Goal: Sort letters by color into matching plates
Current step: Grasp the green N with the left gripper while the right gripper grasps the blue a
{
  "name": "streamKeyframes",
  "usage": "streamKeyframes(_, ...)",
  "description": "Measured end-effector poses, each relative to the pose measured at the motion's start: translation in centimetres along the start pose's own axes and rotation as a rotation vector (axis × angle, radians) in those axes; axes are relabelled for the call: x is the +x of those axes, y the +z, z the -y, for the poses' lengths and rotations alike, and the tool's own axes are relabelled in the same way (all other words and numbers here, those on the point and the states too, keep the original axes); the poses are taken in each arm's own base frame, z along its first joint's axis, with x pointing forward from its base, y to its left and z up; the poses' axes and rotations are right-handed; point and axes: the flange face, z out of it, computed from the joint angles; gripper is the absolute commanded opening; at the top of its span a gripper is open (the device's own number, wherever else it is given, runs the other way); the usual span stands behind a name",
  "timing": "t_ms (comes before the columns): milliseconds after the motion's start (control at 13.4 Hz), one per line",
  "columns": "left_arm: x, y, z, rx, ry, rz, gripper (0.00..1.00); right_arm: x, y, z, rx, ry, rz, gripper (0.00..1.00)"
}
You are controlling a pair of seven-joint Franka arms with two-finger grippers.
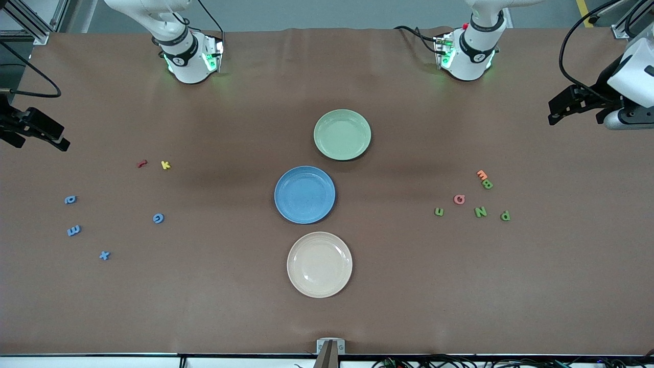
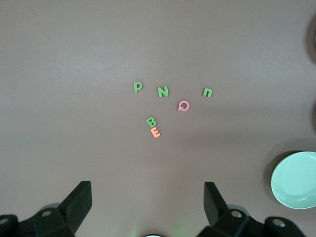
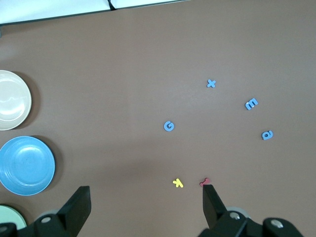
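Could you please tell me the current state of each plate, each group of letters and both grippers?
blue plate: empty, mid-table.
green plate: empty.
beige plate: empty.
blue letters: four, loose on the table toward the right arm's end, unsorted.
green letters: four, loose toward the left arm's end, unsorted.
left gripper: open, empty, over the table.
right gripper: open, empty, over the table.

Brown table (image 1: 153, 306) (cables along edge).
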Motion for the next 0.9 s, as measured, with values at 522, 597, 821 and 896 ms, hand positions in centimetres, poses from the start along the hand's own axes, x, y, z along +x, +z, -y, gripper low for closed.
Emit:
streamKeyframes(522,0.9,1.3,0.8,-0.003,-0.014,0.025,1.0,-0.4,0.6,-0.1,-0.004,0.001,0.048,1.0)
streamKeyframes(597,1.5,2.0,1.0,-0.005,-0.015,0.039,1.0,-0.4,1.2,-0.4,-0.006,0.006,0.067,1.0)
streamKeyframes(821,4.0,6.4,0.9,-0.013,-0.012,0.1,1.0,1.0,5.3,-3.9,-0.019,0.061,0.139,1.0)
streamKeyframes(896,5.1,8.5,0.9,-0.017,-0.011,0.111,1.0,1.8,7.2,-5.9,-0.028,0.082,0.164,1.0)
